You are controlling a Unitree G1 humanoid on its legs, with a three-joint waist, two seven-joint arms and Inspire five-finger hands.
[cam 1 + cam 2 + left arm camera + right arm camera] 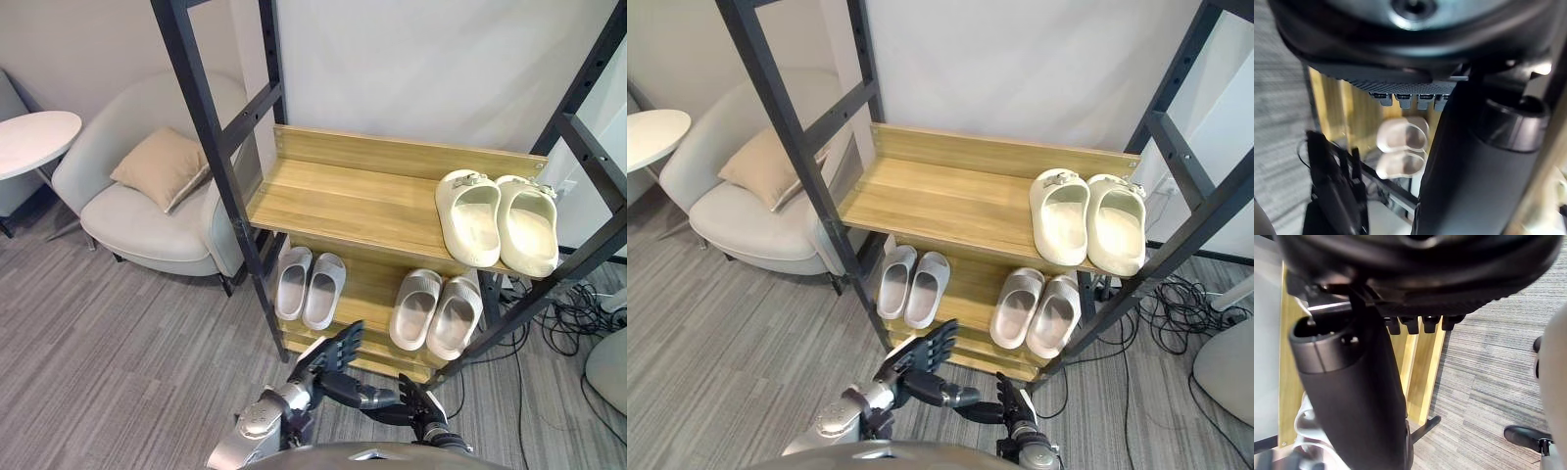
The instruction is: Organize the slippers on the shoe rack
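A wooden shoe rack with a black metal frame stands in front of me. A cream pair of slippers sits side by side at the right end of its top shelf. On the lower shelf rest a pale grey pair at the left and a beige-grey pair at the right, which also shows past my left hand's fingers. My left hand hovers low in front of the rack, fingers straight and holding nothing. My right hand is close beside it, open and holding nothing, its fingers pointing at the rack's wood.
A light grey armchair with a tan cushion stands left of the rack. A round white table is at the far left. Loose cables lie on the grey carpet to the right of the rack.
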